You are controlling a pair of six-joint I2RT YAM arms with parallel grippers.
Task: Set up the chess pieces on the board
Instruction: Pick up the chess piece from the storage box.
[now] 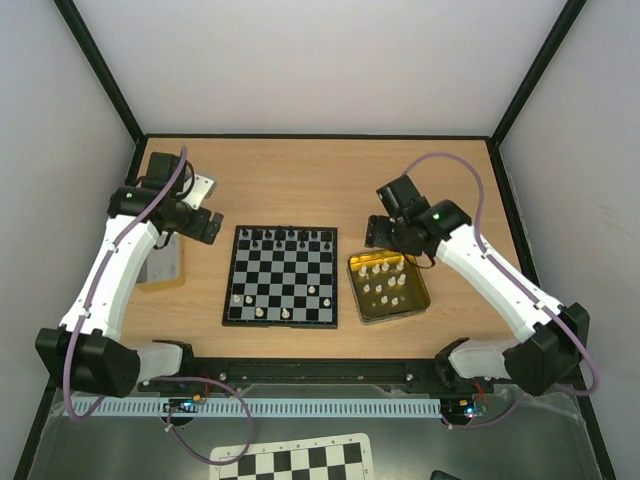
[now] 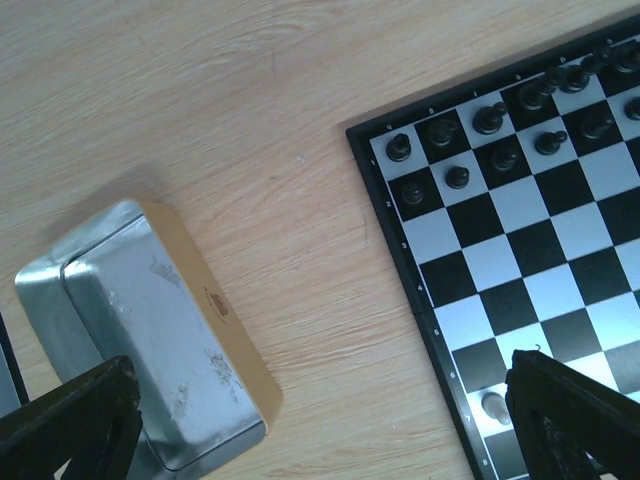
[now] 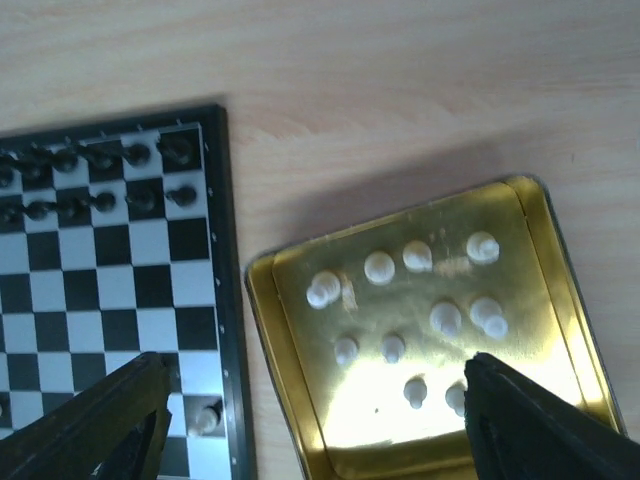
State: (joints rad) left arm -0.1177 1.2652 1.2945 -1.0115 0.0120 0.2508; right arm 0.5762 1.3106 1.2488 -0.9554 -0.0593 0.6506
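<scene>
Centring of the released right claw (image 3: 315, 365) over one cream piece (image 3: 394, 347) in the tin (image 3: 360, 425) is advised; the left claw (image 2: 318, 360) is released too.

On my wooden table (image 1: 300, 180), I see an open gold tin (image 3: 535, 270) at three o'clock and a silver-topped tin (image 2: 150, 330) with tan sides at nine. A checkered printed sheet (image 1: 290, 460) lies at six, past the table's near edge.

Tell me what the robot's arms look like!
The left arm and right arm are smooth white with chunky black joints. A thin purple cable loops along each. The pincer fingers are dark wedges, and a green light glows on the right arm.
</scene>
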